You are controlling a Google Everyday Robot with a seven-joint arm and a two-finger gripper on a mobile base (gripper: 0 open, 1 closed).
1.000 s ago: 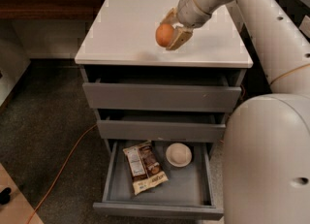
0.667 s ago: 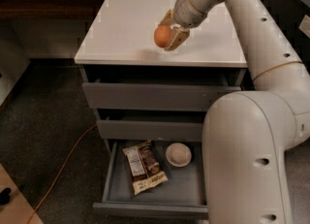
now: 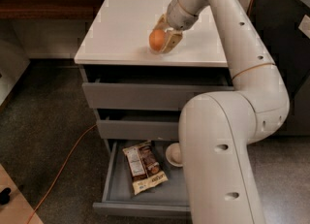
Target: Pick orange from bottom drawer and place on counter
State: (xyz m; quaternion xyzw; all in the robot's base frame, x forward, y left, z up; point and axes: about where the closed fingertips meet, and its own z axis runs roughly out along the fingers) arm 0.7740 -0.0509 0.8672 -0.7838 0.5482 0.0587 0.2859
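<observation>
The tool (image 3: 161, 40), opening around the orange (image 3: 155, 39), is low over the tabletop (image 3: 121, 29) near its front edge, while the open bottom drawer (image 3: 144, 209) holds a snack packet (image 3: 144, 166) with unreadable print.

Arm (image 3: 218, 169) half-hides bowl (image 3: 173, 154) — orange (image 3: 156, 40) part-hides gripper (image 3: 162, 39) over counter (image 3: 121, 24).

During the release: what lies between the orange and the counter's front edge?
Only bare counter, in the camera view; the gripper is opening around the orange.

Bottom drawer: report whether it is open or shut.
Open: the bottom drawer is pulled out, showing a snack packet and white bowl inside. The gripper is opening around the orange at the counter.
</observation>
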